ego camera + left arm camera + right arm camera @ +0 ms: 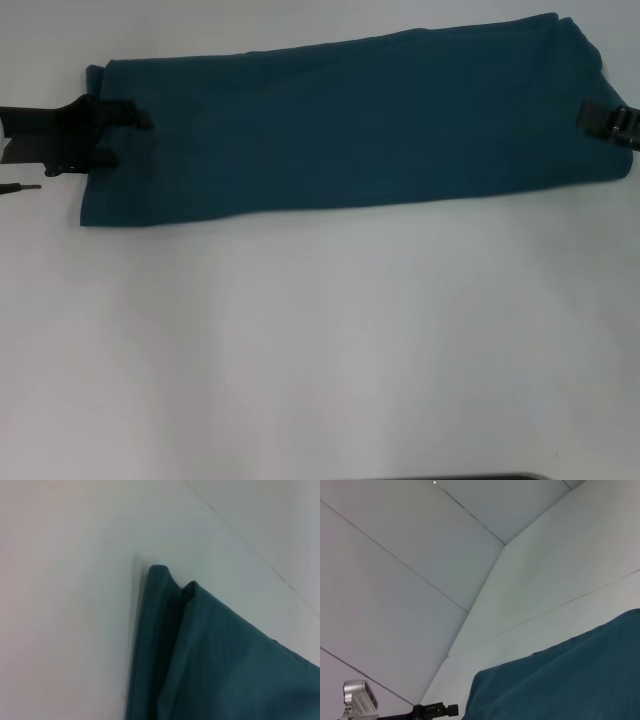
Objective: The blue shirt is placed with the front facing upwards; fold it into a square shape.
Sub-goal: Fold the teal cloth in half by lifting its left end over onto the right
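Two grippers, one at each short end of the blue shirt (350, 120). Already folded into one long band, lying flat on the white worktop (320, 350) across the upper part of the head view, from the far left almost to the right edge. No letters showing on top, only plain blue cloth. Not yet a square, so probably more folding to do, short end toward short end.

Left gripper (132, 140) at the upper left of the head view, right at the left end of the band. Spread apart, one finger reaching over the cloth edge and the other lower, beside that edge. Pinching nothing, as far as can be seen. Likely placed there to take hold of that end for the next fold.

Right gripper (600, 118) at the right edge of the head view, by the right end of the band. Touching it or above it: cannot tell. Spread or pressed together: cannot tell. Likely set there to match the other side, so that both ends can be lifted together and kept even.

From the left wrist camera, only a folded corner of the shirt (225, 665) with stacked layers, filling the lower right. From the right wrist camera, more blue cloth (560, 685) at the lower right, close by.
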{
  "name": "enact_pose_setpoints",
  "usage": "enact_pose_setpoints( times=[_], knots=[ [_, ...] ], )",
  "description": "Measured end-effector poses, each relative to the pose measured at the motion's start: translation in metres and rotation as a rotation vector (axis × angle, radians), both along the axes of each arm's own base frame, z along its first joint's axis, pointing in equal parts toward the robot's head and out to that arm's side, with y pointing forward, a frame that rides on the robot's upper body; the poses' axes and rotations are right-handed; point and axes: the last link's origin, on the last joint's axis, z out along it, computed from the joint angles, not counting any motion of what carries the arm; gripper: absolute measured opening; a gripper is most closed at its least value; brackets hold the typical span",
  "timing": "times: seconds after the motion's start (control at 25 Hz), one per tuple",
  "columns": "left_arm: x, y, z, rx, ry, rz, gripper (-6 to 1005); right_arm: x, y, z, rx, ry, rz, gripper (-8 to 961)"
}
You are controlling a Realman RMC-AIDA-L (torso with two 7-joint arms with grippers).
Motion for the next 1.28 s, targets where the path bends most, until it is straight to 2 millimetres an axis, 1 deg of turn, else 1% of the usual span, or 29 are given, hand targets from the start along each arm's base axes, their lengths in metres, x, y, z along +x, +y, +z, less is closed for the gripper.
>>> enact_pose_setpoints(
  times=[0.24, 0.36, 0.48, 0.64, 0.84, 1.28],
  knots=[
    [0.002, 0.001, 0.001, -0.002, 0.002, -0.008, 750, 0.0, 0.001, 0.001, 0.0, -0.001, 0.002, 824],
    [0.005, 0.004, 0.009, 0.023, 0.002, -0.026, 750, -0.001, 0.002, 0.001, 0.001, -0.002, 0.003, 824],
    [0.008, 0.005, 0.013, 0.04, 0.008, -0.033, 751, -0.001, 0.002, 0.001, 0.0, -0.001, 0.004, 824],
    [0.006, 0.007, 0.011, 0.051, 0.025, -0.03, 750, -0.001, 0.002, 0.001, 0.001, -0.002, 0.005, 824],
    [0.0, 0.007, 0.003, 0.033, 0.053, -0.019, 750, -0.001, 0.002, 0.001, 0.001, -0.003, 0.005, 824],
    [-0.005, 0.004, -0.002, 0.023, 0.083, -0.013, 749, 0.0, 0.001, 0.001, -0.001, 0.001, -0.003, 824]
  ],
)
